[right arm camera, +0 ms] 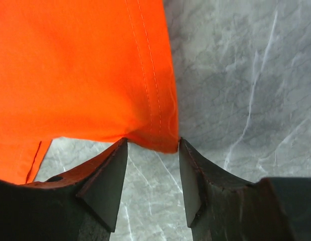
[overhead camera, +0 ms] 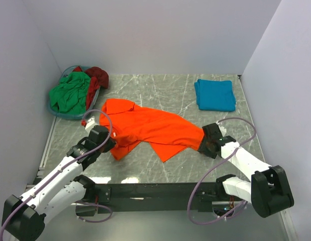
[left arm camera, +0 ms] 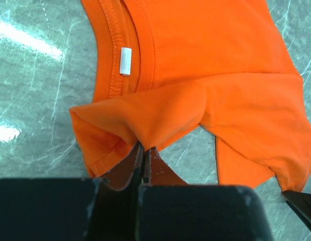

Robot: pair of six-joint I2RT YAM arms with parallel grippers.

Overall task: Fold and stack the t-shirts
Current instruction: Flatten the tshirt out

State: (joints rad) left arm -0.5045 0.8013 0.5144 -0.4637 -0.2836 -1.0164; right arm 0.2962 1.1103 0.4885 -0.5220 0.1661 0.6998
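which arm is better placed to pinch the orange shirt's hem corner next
Right: the right tool has open jaws either side of the hem corner of the orange t-shirt, while the left tool is shut on cloth near the collar.

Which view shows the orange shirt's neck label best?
Left wrist: the white label sits sharp and close inside the collar of the orange shirt. The top view shows the whole shirt, but the label is too small to tell. The right wrist shows only a hem corner.

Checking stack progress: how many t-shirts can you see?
4: orange shirt spread mid-table, teal folded far right, green and dark red in the basket; others may hide underneath.
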